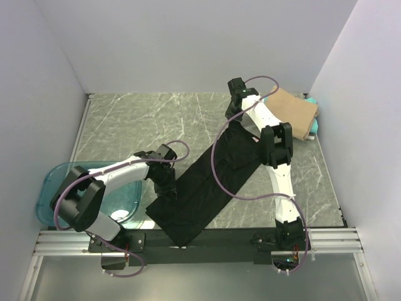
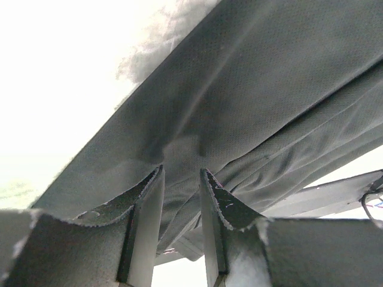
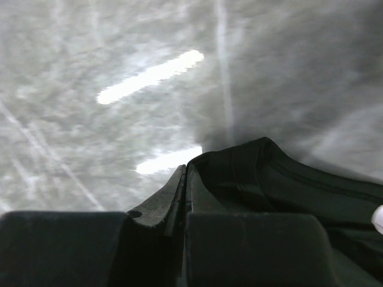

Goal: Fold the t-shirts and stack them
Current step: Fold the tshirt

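Note:
The black t-shirt (image 1: 200, 188) is pulled into a long diagonal band from the near table edge toward the far right. My left gripper (image 1: 166, 185) is at the band's left edge. In the left wrist view the black t-shirt (image 2: 251, 89) lies under the fingers of the left gripper (image 2: 181, 170), which are part open and hold nothing. My right gripper (image 1: 237, 119) is at the band's far end. In the right wrist view the right gripper (image 3: 187, 167) is shut, with the black t-shirt's (image 3: 281, 173) edge caught at its tips, just above the marble. The tan t-shirt (image 1: 291, 110) lies folded at the far right, over the teal t-shirt (image 1: 315, 125).
A translucent blue tub (image 1: 50, 188) stands at the near left, beside the left arm's base. White walls close in the marble table (image 1: 156, 119) on three sides. A metal rail (image 1: 200, 241) runs along the near edge.

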Controlling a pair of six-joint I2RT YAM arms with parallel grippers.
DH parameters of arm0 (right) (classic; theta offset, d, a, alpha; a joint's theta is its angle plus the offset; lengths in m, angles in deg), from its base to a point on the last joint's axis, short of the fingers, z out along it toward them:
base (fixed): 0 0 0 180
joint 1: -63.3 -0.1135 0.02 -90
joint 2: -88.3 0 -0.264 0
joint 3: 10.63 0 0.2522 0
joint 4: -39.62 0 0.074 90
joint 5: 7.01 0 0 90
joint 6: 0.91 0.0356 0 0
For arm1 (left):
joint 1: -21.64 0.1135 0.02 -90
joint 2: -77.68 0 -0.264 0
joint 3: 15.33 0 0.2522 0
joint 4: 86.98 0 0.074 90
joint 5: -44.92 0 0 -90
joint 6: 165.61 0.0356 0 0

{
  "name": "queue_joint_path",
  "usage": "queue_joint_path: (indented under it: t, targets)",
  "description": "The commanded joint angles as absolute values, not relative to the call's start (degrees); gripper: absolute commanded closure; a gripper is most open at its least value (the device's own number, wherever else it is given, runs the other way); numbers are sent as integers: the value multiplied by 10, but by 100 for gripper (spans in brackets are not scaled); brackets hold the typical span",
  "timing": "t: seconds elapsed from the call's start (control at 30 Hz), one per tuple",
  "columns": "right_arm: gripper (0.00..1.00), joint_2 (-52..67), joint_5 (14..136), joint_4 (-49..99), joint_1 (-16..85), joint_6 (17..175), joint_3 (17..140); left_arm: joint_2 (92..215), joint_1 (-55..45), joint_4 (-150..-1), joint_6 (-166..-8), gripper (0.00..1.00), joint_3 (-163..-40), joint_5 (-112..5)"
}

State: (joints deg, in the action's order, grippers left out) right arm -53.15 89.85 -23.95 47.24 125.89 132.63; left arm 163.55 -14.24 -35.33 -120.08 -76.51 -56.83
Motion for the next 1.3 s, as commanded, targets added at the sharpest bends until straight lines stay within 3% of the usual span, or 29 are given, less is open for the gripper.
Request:
queue_joint_path:
  t: [0.0, 0.3, 0.4, 0.43, 0.5, 0.53, 0.63, 0.93, 1.07, 1.27]
  targets:
    - [100, -536, 856, -178, 464, 1308, 1355, 1607, -145, -346, -1206, 64, -758, -560]
    - [98, -524, 832, -101, 459, 1344, 1379, 1578, -145, -346, -1205, 64, -748, -566]
    - [75, -484, 843, -96, 458, 1325, 1345, 1564, -145, -360, -1194, 63, -747, -570]
    - [61, -473, 847, -98, 458, 1313, 1337, 1561, -145, -364, -1185, 63, -747, -571]
    - [51, -441, 863, -113, 458, 1300, 1322, 1558, -145, -368, -1176, 63, -749, -573]
    - [41, -429, 872, -121, 458, 1289, 1317, 1557, -145, -371, -1167, 63, -750, -571]
    - [33, -381, 891, -134, 458, 1264, 1281, 1546, -146, -388, -1151, 63, -750, -572]
    - [34, -214, 916, -126, 453, 1249, 1034, 1528, -150, -452, -1170, 62, -695, -587]
    - [34, -194, 907, -97, 449, 1261, 937, 1532, -150, -485, -1187, 63, -679, -600]
    - [35, -209, 913, -97, 446, 1283, 895, 1551, -151, -501, -1184, 63, -679, -604]
